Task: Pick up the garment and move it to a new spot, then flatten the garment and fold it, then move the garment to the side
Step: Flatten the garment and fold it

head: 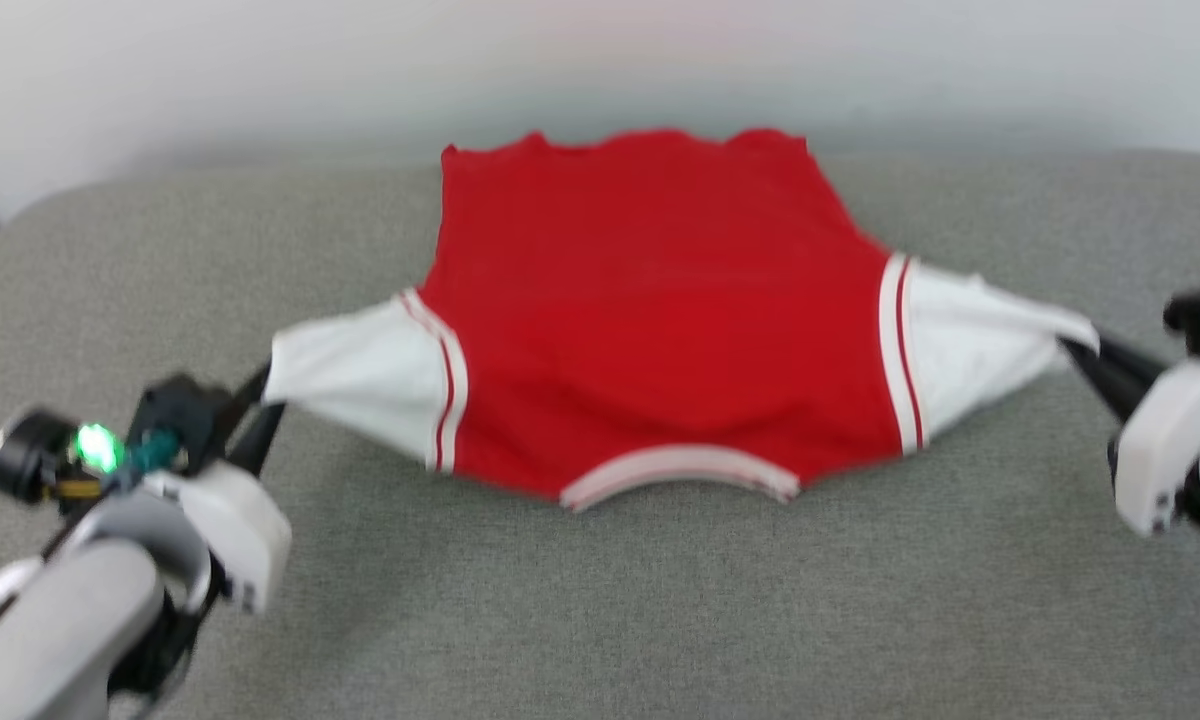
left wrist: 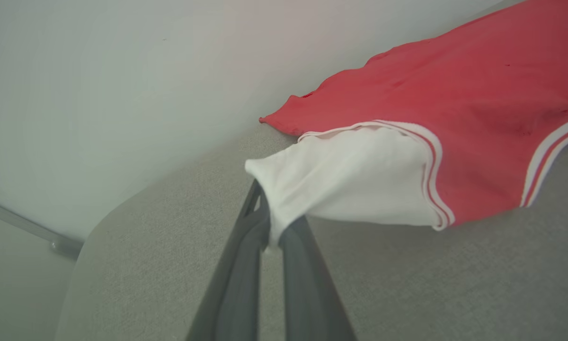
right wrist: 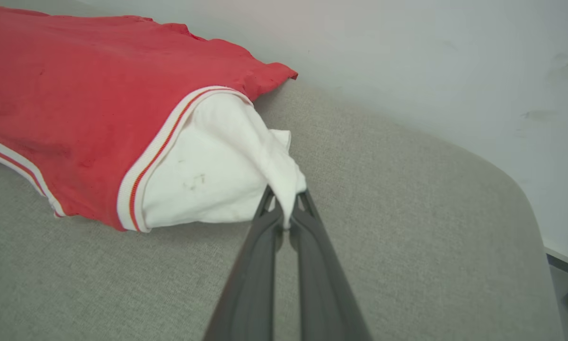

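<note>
Red cloth, pulled wide between my two arms: the garment is held up by its sleeves over a grey fabric surface with a plain red side up. Its hem is toward the pale wall and its striped collar is on the near edge, toward me. My left gripper is pressed together on the outer tip of the left-hand sleeve, and the white cloth is drawn to a point where the dark fingers meet it. In the left wrist view that gripper pinches a fold of the sleeve well above the grey fabric, while the red body slopes away toward the wall. My right gripper likewise clamps the end of the right-hand sleeve, which is drawn out taut toward the right edge of the head view. In the right wrist view the white sleeve, with a few faint grey marks on it, narrows into a twist that runs down between the closed fingers of that gripper. Both sleeves are lifted high off the surface at their tips, and the red body hangs between them. A green light glows on my left wrist.
</note>
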Motion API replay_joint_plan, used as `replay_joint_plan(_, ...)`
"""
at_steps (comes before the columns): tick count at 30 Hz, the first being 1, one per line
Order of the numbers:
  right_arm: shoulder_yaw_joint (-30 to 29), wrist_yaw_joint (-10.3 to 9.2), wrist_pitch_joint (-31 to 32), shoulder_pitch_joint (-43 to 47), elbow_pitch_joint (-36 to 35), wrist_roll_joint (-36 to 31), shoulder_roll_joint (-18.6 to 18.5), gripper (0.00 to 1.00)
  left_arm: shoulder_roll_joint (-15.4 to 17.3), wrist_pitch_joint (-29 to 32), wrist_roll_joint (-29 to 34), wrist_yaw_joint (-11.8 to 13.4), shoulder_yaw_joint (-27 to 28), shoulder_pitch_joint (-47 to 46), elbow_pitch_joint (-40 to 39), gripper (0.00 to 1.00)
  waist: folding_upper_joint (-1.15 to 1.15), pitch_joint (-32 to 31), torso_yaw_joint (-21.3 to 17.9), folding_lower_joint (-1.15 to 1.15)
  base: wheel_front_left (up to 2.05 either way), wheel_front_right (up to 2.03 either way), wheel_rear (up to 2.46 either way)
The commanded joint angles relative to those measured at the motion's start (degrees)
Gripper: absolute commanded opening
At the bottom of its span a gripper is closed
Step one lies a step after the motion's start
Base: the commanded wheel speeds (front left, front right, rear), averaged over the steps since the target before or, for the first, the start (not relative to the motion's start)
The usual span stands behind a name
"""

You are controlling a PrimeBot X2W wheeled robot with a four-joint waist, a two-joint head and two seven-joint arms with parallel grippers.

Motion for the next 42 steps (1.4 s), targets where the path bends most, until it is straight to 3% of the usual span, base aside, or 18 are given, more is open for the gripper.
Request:
replay_joint_plan(1, -0.3, -0.04, 0.3, 2.6, -1.0, 0.6, -0.4, 0.0, 0.8, 0.2, -0.9, 1.5, 0.1, 2.2, -1.9, 0.0, 0.0, -2.0, -0.3, 0.02, 0.0, 0.0, 0.0)
replay_joint_plan(6, -2.8, -0.05, 1.8, 14.2, -6.4, 2.3, -3.8, 0.0, 5.2, 0.7, -4.1, 8.0, -1.5, 12.7, -10.0, 0.0, 0.0, -4.8, -0.1, 0.02, 0.0, 0.0, 0.0)
replay_joint_plan(13, -7.1, -0.04, 7.6, 32.6, -13.5, 5.1, -6.8, 0.0, 8.3, -0.7, -9.9, 14.6, -1.7, 24.3, -16.3, 0.0, 0.0, -7.2, 0.0, 0.02, 0.0, 0.0, 0.0)
replay_joint_plan(18, -10.2, -0.04, 12.4, 42.1, -16.4, 4.6, -7.2, 0.0, 8.4, -1.5, -12.6, 17.0, -1.4, 29.6, -18.3, 0.0, 0.0, -7.4, -0.2, 0.02, 0.0, 0.0, 0.0)
replay_joint_plan(24, -16.0, -0.04, 14.9, 45.7, -18.3, 0.7, -4.9, 0.0, 6.6, -2.3, -12.9, 17.6, -0.5, 32.4, -17.7, 0.0, 0.0, -6.5, -0.4, 0.02, 0.0, 0.0, 0.0)
replay_joint_plan(25, -17.1, -0.04, 15.3, 45.5, -18.9, 0.1, -4.4, 0.18, 6.1, -2.3, -12.7, 17.5, -0.2, 32.4, -17.7, 0.0, 0.0, -6.3, -0.3, 0.02, 0.0, 0.0, 0.0)
replay_joint_plan(26, -18.0, -0.04, 15.8, 45.1, -19.6, -0.6, -3.9, 0.67, 5.5, -2.4, -12.7, 17.3, 0.4, 32.4, -17.8, 0.0, 0.0, -6.0, -0.2, 0.02, 0.0, 0.0, 0.0)
replay_joint_plan(27, -18.7, -0.04, 16.7, 44.6, -20.4, -1.2, -3.5, 1.0, 5.0, -2.5, -12.8, 17.1, 1.0, 32.3, -18.0, 0.0, 0.0, -5.7, -0.2, 0.02, 0.0, 0.0, 0.0)
replay_joint_plan(34, -28.0, -0.03, 19.5, 36.8, -27.4, -6.0, -2.0, 1.0, 3.2, -2.7, -9.0, 17.2, 3.8, 29.8, -20.0, 0.0, 0.0, -2.0, 0.8, 0.02, 0.0, 0.0, 0.0)
replay_joint_plan(42, -37.8, -0.03, 27.2, 18.9, -33.3, -9.1, -0.9, 1.0, -0.2, -2.7, -4.5, 16.7, 7.3, 25.5, -22.7, 0.0, 0.0, 6.2, 4.6, 0.02, 0.0, 0.0, 0.0)
